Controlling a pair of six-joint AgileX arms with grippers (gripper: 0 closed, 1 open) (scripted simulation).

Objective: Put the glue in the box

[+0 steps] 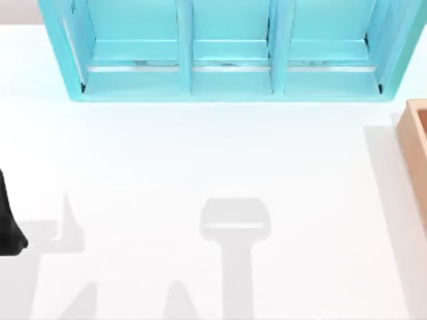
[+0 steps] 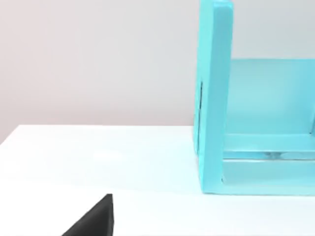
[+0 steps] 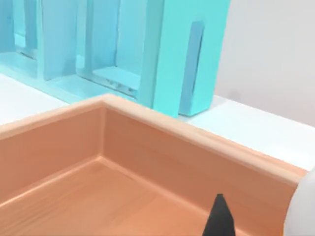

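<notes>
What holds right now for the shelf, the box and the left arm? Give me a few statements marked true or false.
1. The turquoise shelf has three compartments. True.
2. The box sits at the table's left edge. False: it is at the right edge of the top view.
3. The box is turquoise like the shelf. False: it is orange-brown, wood-coloured.
4. The right wrist view looks into the box, with the shelf behind it. True.
5. The left arm hangs over the middle of the table. False: it is at the left edge.

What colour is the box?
Light orange-brown, wood-coloured box; the right wrist view shows it best.
</notes>
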